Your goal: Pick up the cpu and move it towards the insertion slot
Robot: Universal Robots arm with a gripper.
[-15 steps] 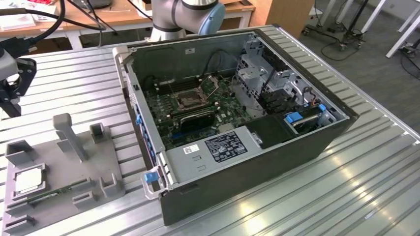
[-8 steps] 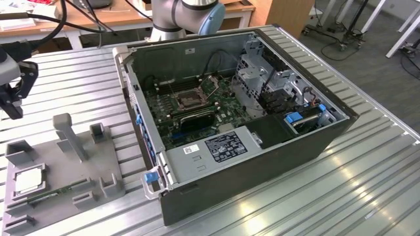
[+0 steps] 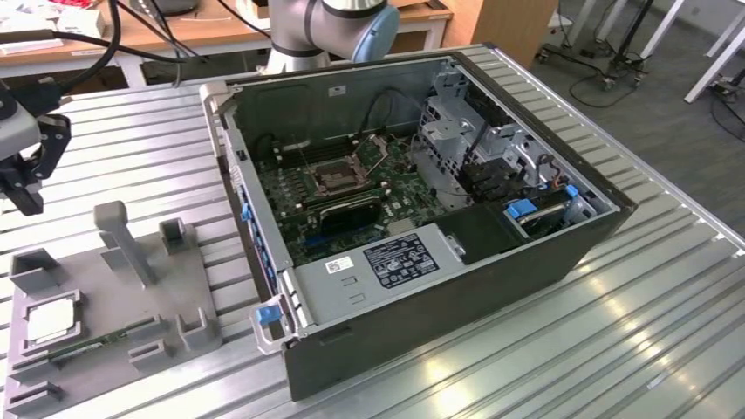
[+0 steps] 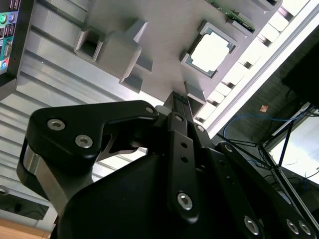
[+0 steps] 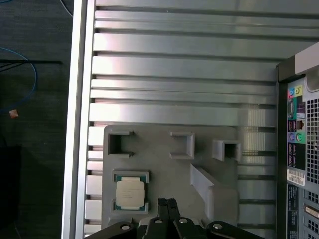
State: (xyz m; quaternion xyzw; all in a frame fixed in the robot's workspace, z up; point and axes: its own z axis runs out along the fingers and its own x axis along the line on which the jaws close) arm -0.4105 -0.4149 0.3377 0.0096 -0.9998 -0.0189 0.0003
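The pincer [image 5: 167, 204] is clenched, its two black fingers [image 4: 180, 134] pressed flat against each other with nothing between them. It hangs in the air above the grey tray [image 5: 169, 167] and touches nothing. Near its tips, the cpu [image 5: 130, 193] lies face up in a square recess of that tray, its pale metal face catching the light inside a thin darker rim; the pincer is not in contact with it. Just beside the cpu's recess a narrow green memory stick [image 3: 91, 345] lies along the tray, and several upright grey blocks and open pockets stand around it. The tray rests on the ribbed metal tabletop [image 3: 652, 297]. At the exterior view's right of the tray sits the open computer case [image 3: 466, 297], lying on its side with its panel off. Inside it, on the green motherboard [image 3: 291, 188], is the insertion slot [image 3: 338, 179], a square silver frame with a dark centre, well apart from the cpu. Behind the case rises the arm's grey and blue joint [image 3: 338, 22].
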